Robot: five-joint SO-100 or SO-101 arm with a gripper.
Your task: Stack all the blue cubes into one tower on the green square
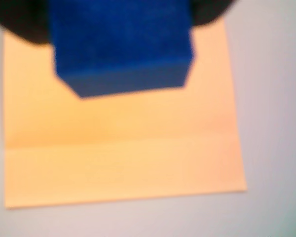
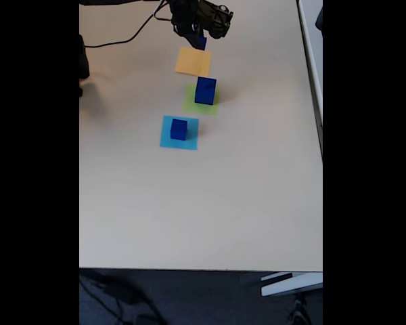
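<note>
The gripper (image 2: 201, 39) pinches a small blue cube (image 1: 122, 45) above the orange square (image 1: 123, 148); a larger cube (image 2: 205, 90) waits on the green square (image 2: 191, 103). Rigid and light, it likely suits flat-side holds.

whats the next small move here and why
Probably carry the small blue cube held in the hand toward the larger cube on the green square. The held cube hangs over the orange square, not yet over the stack.
</note>
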